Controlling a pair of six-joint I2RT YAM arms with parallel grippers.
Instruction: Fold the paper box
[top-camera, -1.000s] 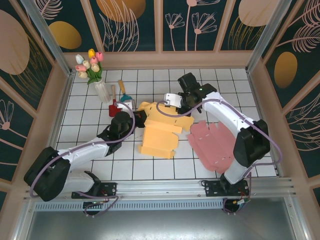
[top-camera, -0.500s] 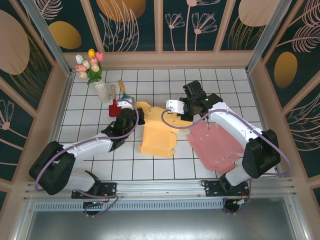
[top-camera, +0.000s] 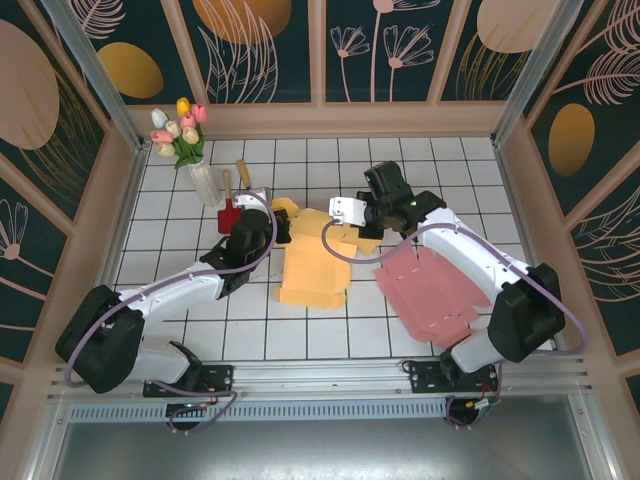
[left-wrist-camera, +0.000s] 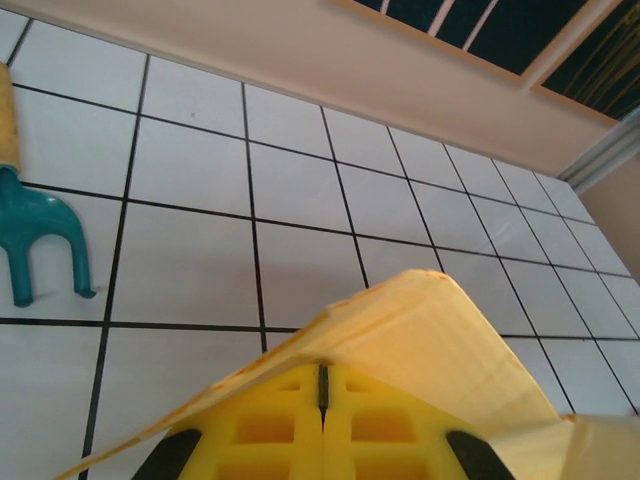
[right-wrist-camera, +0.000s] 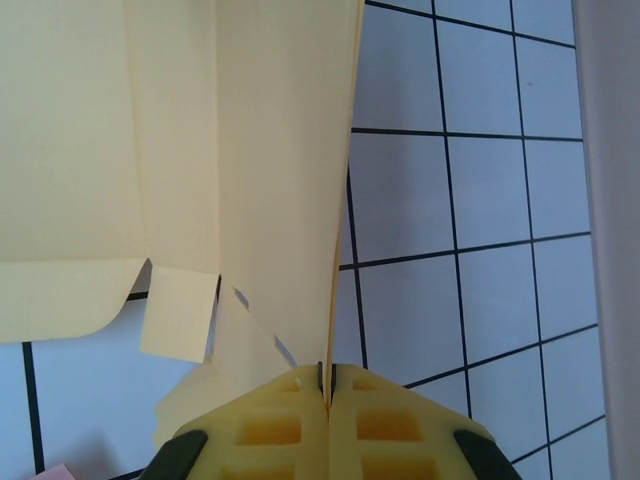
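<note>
The yellow paper box (top-camera: 312, 268) lies part folded in the middle of the tiled table, its side flaps lifted. My left gripper (top-camera: 278, 226) is at its far left corner. In the left wrist view the yellow fingers are shut (left-wrist-camera: 322, 372), and a bent flap of the box (left-wrist-camera: 440, 330) lies across their tips. My right gripper (top-camera: 342, 224) is at the far right corner. In the right wrist view it (right-wrist-camera: 327, 385) is shut on the edge of an upright flap (right-wrist-camera: 290, 150), and the paper runs straight into the slit between the fingers.
A flat pink box blank (top-camera: 435, 290) lies right of the yellow one, under the right arm. A vase of tulips (top-camera: 190, 150), a red shovel (top-camera: 228, 212) and a teal garden fork (left-wrist-camera: 35, 230) sit at the back left. Walls enclose the table.
The left gripper has moved away from me to the box's far left corner. The right gripper shifted slightly. The box now looks narrower, with its sides raised.
</note>
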